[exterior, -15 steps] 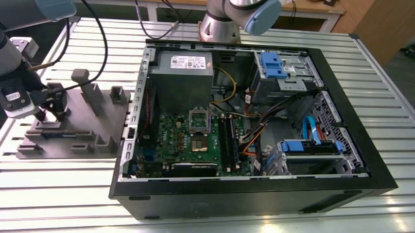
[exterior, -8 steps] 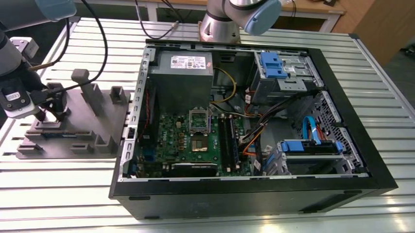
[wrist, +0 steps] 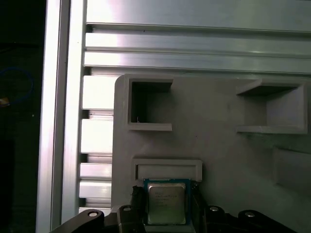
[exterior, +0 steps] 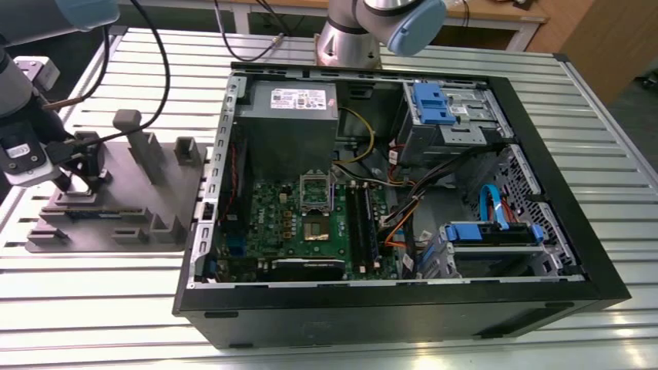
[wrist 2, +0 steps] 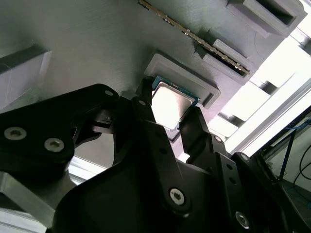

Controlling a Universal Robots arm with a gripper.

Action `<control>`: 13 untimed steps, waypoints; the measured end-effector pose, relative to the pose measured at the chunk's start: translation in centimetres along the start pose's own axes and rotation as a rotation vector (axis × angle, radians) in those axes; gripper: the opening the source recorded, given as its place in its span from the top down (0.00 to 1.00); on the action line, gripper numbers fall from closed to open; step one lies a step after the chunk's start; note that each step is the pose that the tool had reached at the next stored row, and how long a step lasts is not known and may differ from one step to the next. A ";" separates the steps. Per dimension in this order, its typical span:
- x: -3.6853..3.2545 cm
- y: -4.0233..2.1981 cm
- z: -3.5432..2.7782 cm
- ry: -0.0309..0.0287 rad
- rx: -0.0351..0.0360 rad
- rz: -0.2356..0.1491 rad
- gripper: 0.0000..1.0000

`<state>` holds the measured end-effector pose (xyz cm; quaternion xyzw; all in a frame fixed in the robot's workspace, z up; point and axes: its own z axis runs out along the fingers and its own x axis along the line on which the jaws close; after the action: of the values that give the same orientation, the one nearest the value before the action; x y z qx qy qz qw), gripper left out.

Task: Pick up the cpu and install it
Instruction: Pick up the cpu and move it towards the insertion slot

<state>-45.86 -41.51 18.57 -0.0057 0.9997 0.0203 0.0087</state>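
ROBOT ARM AT THE PARTS TRAY: The gripper [exterior: 80, 183] stands over a grey tray [exterior: 154, 196] at nine o'clock in the exterior view, on a slatted metal table [exterior: 103, 308]. In both wrist views its black fingers [wrist: 139, 204] [wrist 2: 146, 104] pinch the cpu [wrist: 166, 204] [wrist 2: 170, 103], one against each of two opposite edges, with the chip's silver top towards the cameras. The cpu sits just beside a raised grey wall [wrist: 167, 170] of the tray; whether it rests on the tray or is clear of it cannot be told. An open case [exterior: 411, 308] fills the exterior view from centre to three o'clock. Its green board [exterior: 293, 227] and metal-framed socket [exterior: 314, 191] lie well apart from the gripper.
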 end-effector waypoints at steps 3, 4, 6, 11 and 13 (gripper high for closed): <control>-0.01 0.02 -0.45 0.0001 0.0000 0.000 0.53; -0.01 0.03 -0.57 0.0001 0.0000 0.000 0.53; -0.01 0.04 -0.81 0.0001 0.0000 0.000 0.53; -0.02 0.04 -0.97 -0.0001 -0.0001 0.000 0.53; -0.02 0.04 -0.99 0.0000 0.0000 0.000 0.53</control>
<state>-45.86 -41.51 19.56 -0.0056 0.9997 0.0204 0.0087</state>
